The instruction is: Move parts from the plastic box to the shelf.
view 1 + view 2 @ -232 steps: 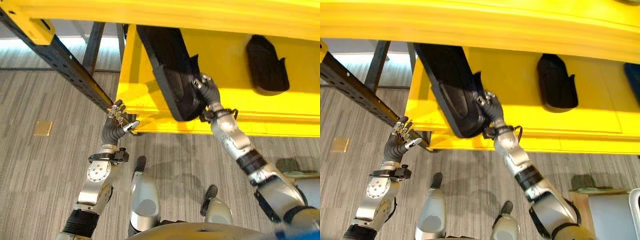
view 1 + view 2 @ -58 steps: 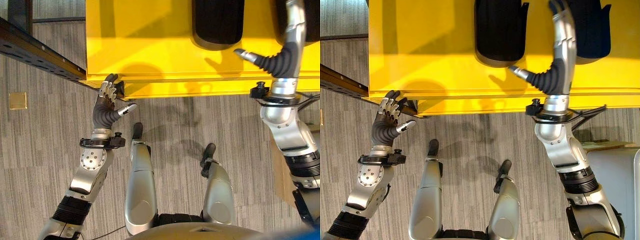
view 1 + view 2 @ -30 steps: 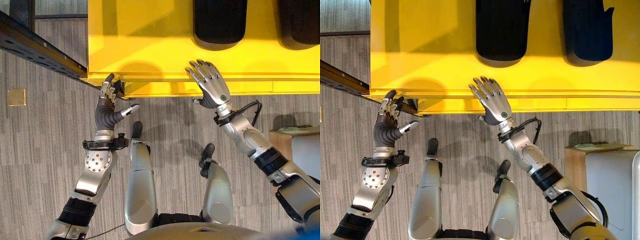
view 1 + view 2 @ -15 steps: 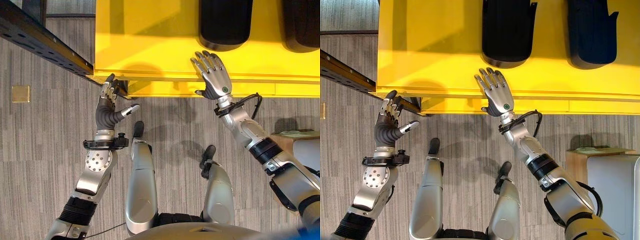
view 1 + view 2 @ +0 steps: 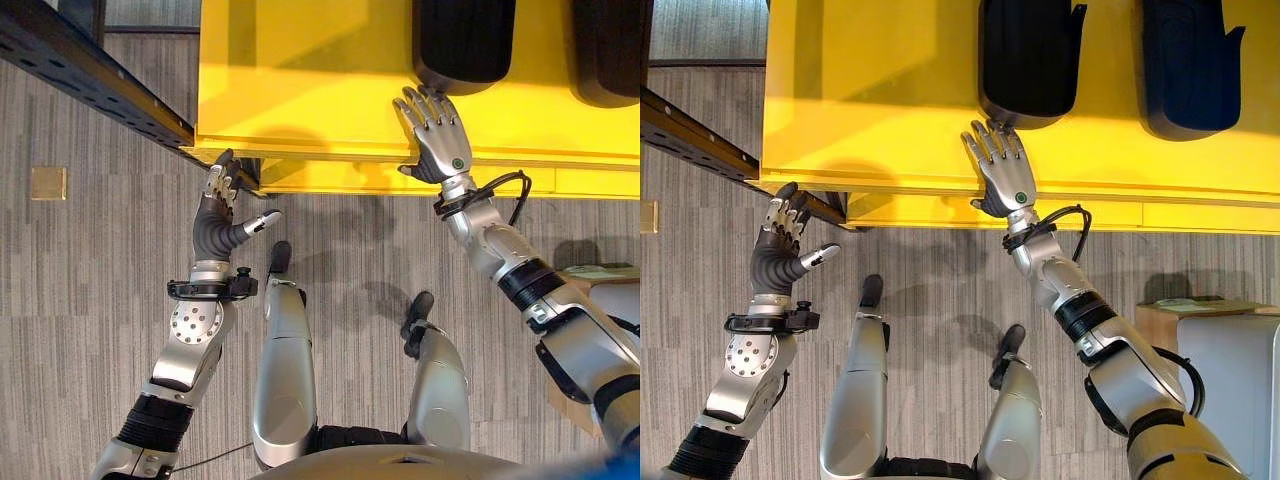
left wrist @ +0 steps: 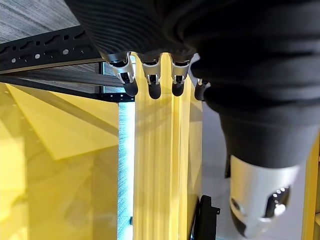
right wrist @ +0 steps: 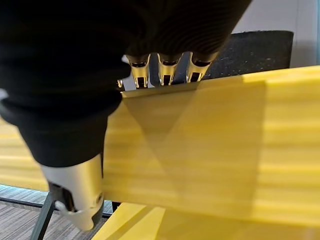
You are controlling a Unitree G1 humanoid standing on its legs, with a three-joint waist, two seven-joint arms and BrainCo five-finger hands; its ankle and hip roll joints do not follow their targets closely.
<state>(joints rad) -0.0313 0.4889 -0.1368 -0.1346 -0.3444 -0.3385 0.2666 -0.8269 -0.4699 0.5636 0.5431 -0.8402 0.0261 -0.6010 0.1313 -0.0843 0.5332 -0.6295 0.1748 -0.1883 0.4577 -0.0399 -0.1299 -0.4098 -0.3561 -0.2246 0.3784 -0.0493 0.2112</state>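
Black part (image 5: 1028,55) lies lengthwise on yellow shelf (image 5: 870,90), just beyond my right hand (image 5: 1002,172) | fingers straight, empty | left hand (image 5: 785,245) relaxed, empty, farther left.

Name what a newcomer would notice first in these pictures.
The bright yellow shelf across the top, with two black parts lying on it side by side. The right hand lies open at the shelf's front edge just below the nearer part, and the left hand is raised, open, by the shelf's corner.
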